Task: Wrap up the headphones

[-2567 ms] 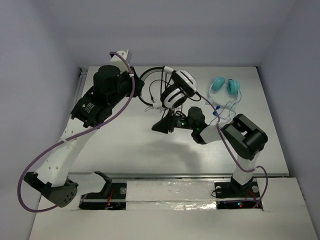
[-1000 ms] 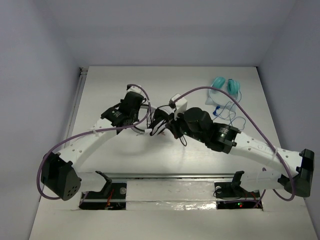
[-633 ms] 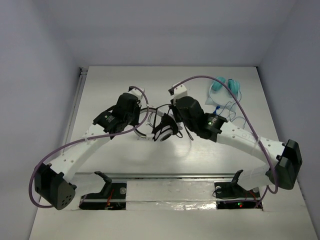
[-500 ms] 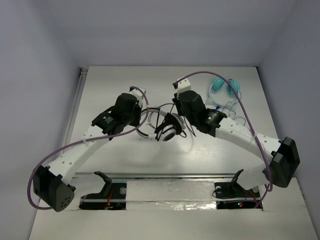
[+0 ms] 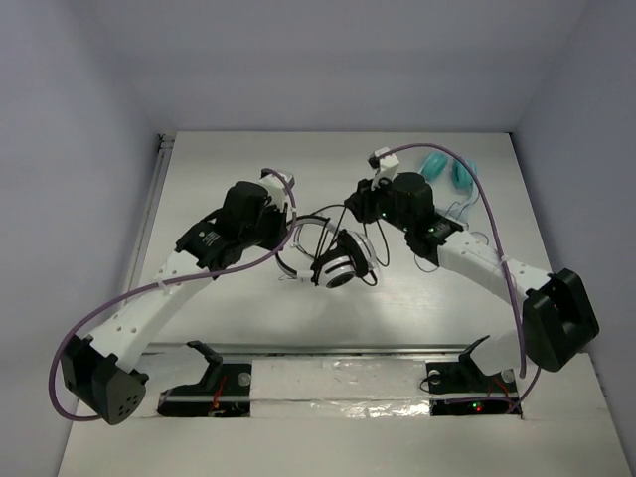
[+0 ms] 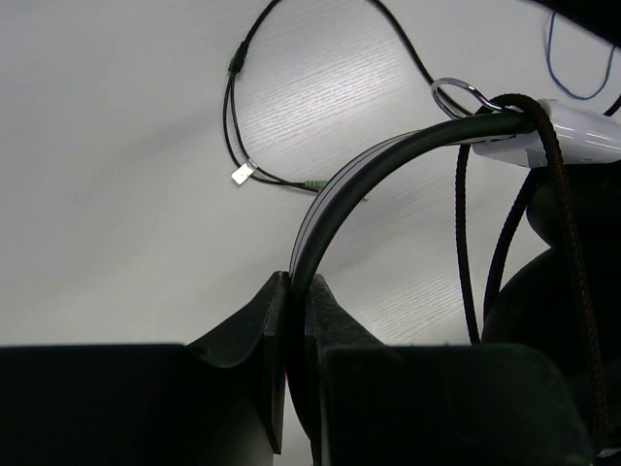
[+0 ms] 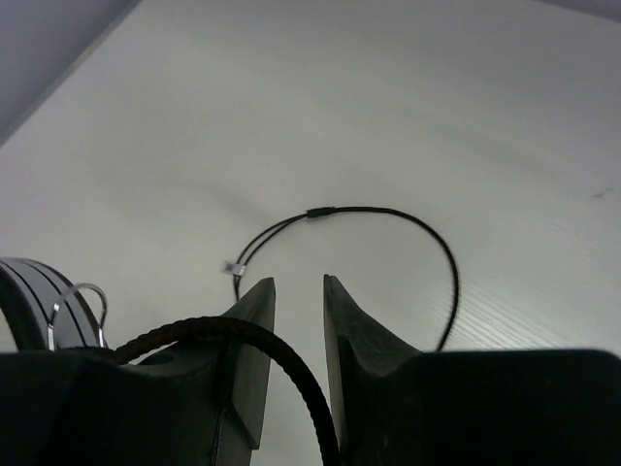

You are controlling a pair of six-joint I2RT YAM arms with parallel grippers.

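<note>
The headphones (image 5: 343, 266) hang low over the table's middle, white cups with black pads below a thin black headband (image 6: 369, 175). My left gripper (image 5: 287, 232) is shut on that headband, which is pinched between its fingertips (image 6: 299, 283). My right gripper (image 5: 361, 207) sits just right of the cups with its jaws a little apart (image 7: 299, 286). The braided black cable (image 7: 291, 359) arcs across its left finger and runs loosely down through the gap. The cable's thin far end (image 7: 388, 214) lies in a loop on the table, with a small tag and plug (image 6: 243, 173).
Teal headphones (image 5: 447, 167) with a thin blue cord (image 5: 452, 214) lie at the back right, just behind my right arm. A metal rail (image 5: 338, 350) runs along the near table edge in front of both arm bases.
My right gripper has pulled back toward the rear right and its jaws have narrowed, with the cable still loose. The cups now show below the left gripper, which has kept its hold.
</note>
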